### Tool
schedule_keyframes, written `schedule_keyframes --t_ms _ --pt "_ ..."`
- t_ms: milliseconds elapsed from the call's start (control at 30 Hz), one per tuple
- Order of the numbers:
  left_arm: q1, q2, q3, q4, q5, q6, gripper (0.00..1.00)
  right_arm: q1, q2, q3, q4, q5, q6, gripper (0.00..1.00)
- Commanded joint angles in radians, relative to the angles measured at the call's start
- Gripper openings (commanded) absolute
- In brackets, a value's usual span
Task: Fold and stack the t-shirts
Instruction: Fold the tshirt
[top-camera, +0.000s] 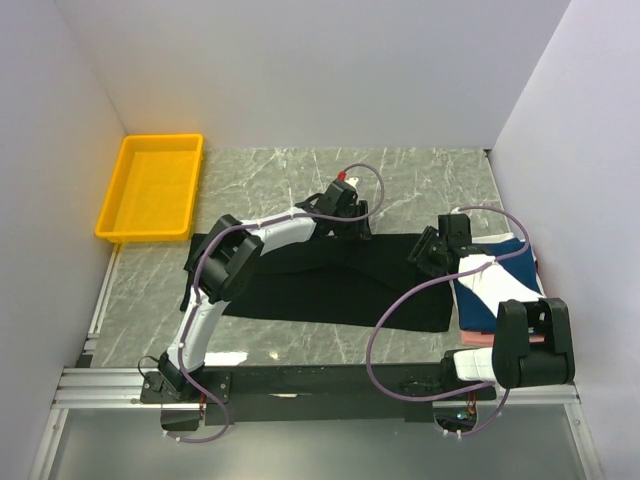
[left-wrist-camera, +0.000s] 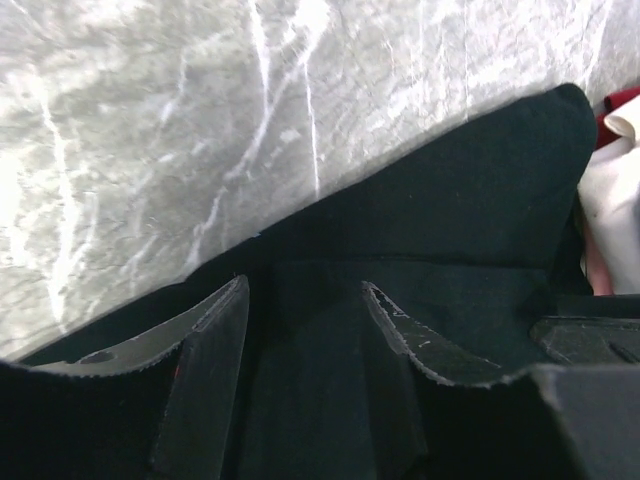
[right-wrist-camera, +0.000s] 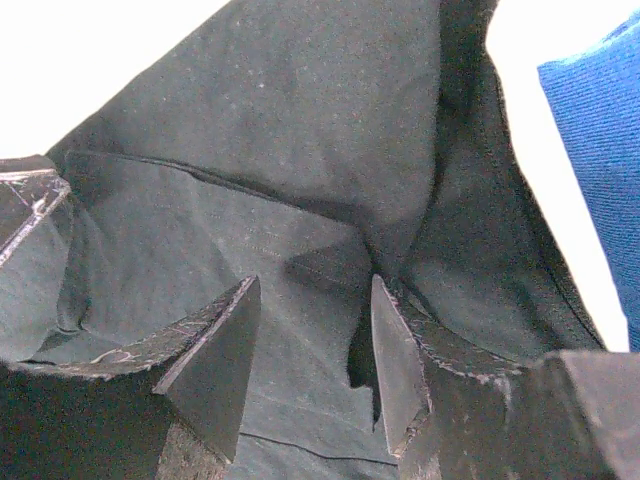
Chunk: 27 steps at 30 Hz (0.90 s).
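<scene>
A large black t-shirt (top-camera: 330, 290) lies spread across the marble table, and it shows in both wrist views (left-wrist-camera: 480, 200) (right-wrist-camera: 300, 120). My left gripper (top-camera: 350, 225) (left-wrist-camera: 305, 295) is at the shirt's far edge, open, with black cloth lying under and between its fingers. At the shirt's right end my right gripper (top-camera: 425, 250) (right-wrist-camera: 310, 300) is open too, low over the cloth, and a raised fold stands beside its right finger (right-wrist-camera: 395, 350). Folded t-shirts are stacked on the right: navy blue (top-camera: 512, 255) (right-wrist-camera: 600, 120), white (top-camera: 480, 290) (left-wrist-camera: 610, 200) and pink (top-camera: 480, 338).
A yellow plastic tray (top-camera: 148, 236) stands at the back left against the wall. White walls close in the table on the left, back and right. Bare marble (top-camera: 420, 180) (left-wrist-camera: 200, 120) lies beyond the shirt's far edge.
</scene>
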Motion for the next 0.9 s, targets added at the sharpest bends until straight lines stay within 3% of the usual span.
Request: schedule_keyframes --t_ms 0,200,367,467,633,867 --pt "-0.010 0.009 0.053 -0.005 0.023 0.014 0.53 -0.006 -0.022 -0.018 0.038 -0.009 0.002 0.55" --pt "-0.024 0.027 0.071 -0.021 0.017 0.011 0.48 -0.006 -0.015 -0.024 0.050 -0.023 0.003 0.53" --pt "-0.027 0.027 0.073 -0.025 0.014 0.008 0.35 -0.008 -0.019 -0.028 0.056 -0.029 0.003 0.48" --pt "-0.027 0.023 0.075 -0.028 0.014 0.010 0.23 -0.006 -0.019 -0.028 0.056 -0.031 0.003 0.43" --pt "-0.030 0.001 0.059 -0.025 0.014 0.008 0.04 -0.006 -0.027 -0.028 0.050 -0.032 0.003 0.25" --pt "-0.030 -0.062 -0.002 0.009 0.014 -0.005 0.00 -0.006 -0.059 -0.030 0.035 -0.031 0.002 0.11"
